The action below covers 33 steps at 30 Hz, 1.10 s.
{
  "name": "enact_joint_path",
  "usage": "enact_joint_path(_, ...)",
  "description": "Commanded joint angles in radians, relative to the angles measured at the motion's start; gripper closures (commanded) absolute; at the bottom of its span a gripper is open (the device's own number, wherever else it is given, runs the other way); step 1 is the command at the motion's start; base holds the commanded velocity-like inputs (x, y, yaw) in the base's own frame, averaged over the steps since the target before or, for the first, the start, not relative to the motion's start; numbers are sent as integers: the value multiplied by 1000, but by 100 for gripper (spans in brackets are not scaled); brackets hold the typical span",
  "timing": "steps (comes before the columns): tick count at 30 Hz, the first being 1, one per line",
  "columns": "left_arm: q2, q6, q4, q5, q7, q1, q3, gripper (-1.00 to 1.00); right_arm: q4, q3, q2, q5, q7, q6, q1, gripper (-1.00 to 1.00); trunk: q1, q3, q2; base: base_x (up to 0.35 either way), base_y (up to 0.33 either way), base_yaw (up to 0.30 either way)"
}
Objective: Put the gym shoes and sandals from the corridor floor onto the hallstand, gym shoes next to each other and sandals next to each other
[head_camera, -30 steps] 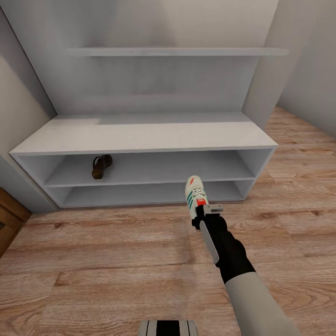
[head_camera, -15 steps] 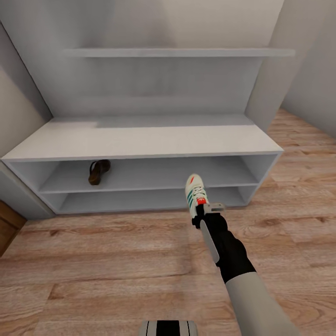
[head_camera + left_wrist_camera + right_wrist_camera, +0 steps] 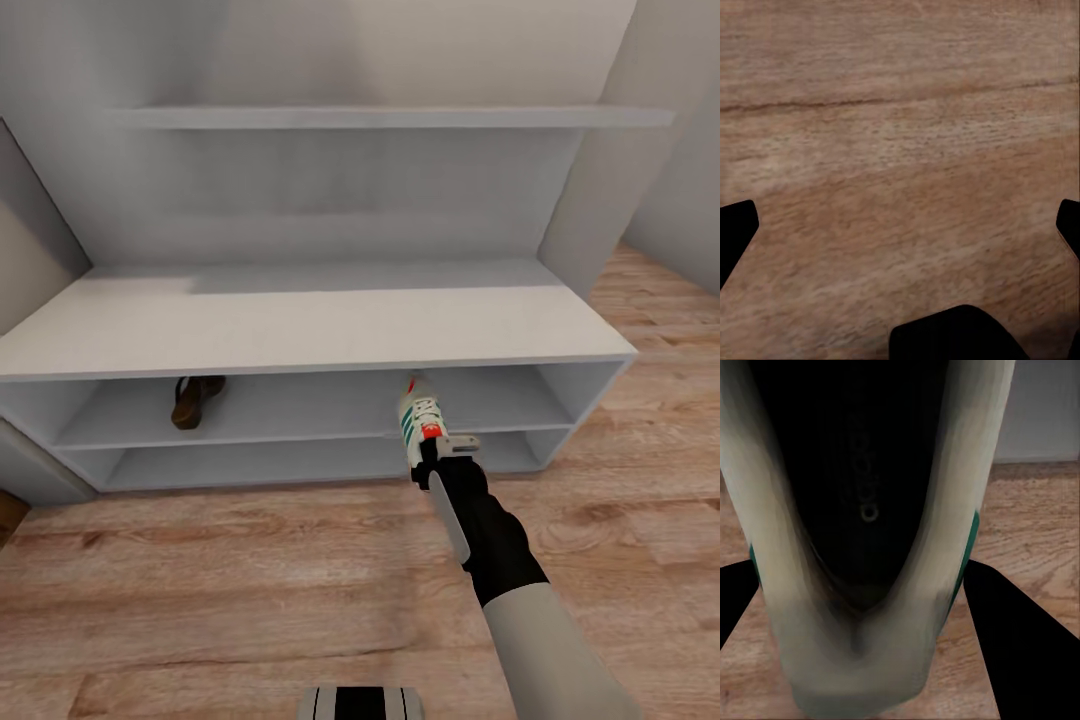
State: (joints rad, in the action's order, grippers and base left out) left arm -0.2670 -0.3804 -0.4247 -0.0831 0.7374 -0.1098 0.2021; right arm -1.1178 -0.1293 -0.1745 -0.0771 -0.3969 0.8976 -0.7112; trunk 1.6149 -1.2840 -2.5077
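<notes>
Illumination is even and diffuse, with no visible source and no glare. In the head view, the hallstand (image 3: 300, 330) top reads pale and bright; a soft shadow band lies beneath the wall shelf (image 3: 390, 118) in the upper half of the frame, and the open shelf rows at centre are moderately shaded. The corridor floor (image 3: 250, 580) shows mild smearing of the wood grain toward the lower edge. Straight edges splay outward at the frame sides.

In the left wrist view, the grain is soft and slightly blurred. In the right wrist view, the gym shoe (image 3: 862, 585) is out of focus, its interior near black.
</notes>
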Motion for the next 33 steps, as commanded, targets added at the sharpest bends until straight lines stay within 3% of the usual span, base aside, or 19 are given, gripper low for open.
enact_joint_path(1,0,1,1,-6,8,-1,3,-100,-1,-1,0,-8,-9,3,-1,100,0,-1,0,335,0,0)
enact_joint_path(18,1,1,1,-6,8,-1,3,-100,-1,-1,0,-7,-10,3,-1,100,0,-1,0,327,0,0)
enact_joint_path(33,1,1,1,-6,8,-1,3,-100,-2,-1,0,-7,-10,3,-1,100,0,-1,0,78,0,0)
